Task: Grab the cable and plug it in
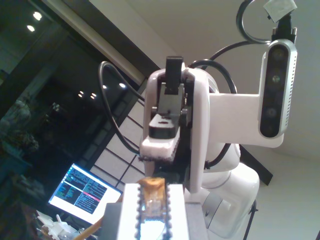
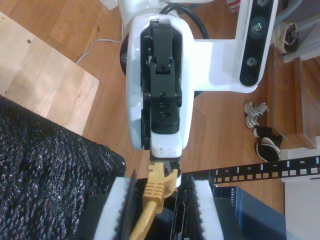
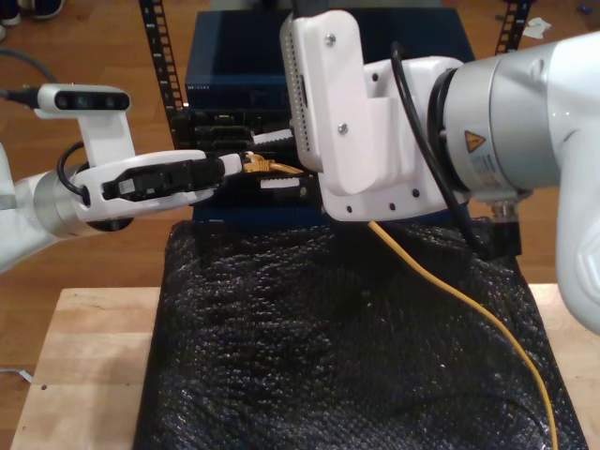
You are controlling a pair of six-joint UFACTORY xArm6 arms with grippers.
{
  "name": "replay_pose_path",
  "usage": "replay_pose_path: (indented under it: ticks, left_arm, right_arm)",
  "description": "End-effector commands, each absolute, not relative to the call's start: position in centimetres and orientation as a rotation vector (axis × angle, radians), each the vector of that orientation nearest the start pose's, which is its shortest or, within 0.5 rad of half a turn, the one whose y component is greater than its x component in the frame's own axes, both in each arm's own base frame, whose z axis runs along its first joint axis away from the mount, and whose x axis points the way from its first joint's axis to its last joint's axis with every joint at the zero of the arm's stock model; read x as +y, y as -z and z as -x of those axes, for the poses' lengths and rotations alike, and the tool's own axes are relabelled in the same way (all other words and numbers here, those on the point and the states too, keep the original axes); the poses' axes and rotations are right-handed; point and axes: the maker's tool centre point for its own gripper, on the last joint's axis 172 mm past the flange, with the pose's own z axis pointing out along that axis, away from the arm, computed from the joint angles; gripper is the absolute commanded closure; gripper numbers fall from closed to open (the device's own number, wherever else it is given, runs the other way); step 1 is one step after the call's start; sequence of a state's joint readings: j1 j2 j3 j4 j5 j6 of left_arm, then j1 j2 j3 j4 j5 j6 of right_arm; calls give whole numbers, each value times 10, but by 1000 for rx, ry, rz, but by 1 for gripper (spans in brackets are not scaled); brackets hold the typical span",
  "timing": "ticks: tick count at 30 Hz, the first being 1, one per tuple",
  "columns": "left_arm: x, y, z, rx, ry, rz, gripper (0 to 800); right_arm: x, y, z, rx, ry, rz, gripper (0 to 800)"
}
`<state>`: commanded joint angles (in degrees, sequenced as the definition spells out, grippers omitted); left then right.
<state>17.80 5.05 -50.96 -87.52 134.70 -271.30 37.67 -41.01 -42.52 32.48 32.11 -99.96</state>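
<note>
While one cable [image 2: 152, 192] sits pinched | two end effectors meet.

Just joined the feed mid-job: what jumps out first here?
The yellow cable stands out, trailing over the black mat towards the exterior view's right. Its plug end sits between my first gripper and my second gripper, which meet nose to nose in front of the blue network switch.

White arm shells [image 3: 525, 112], black cables [image 3: 417, 122], orange warning triangle [image 3: 472, 142]
</note>
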Motion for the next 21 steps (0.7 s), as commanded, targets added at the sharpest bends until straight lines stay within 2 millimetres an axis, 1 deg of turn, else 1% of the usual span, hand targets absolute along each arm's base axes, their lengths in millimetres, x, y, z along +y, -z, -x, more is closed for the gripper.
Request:
replay_pose_path:
  ticks: [4,8,21]
  left_arm:
    - [-149,-449,-335,-644,-536,-891,784]
    - [-149,-450,-335,-644,-534,-887,784]
    - [-148,-445,-336,-599,-479,-894,784]
  right_arm:
    - [315,-457,-340,2346,-1489,-1411,537]
    - [316,-456,-340,2349,-1487,-1410,570]
    - [318,-457,-339,2350,-1504,-1430,570]
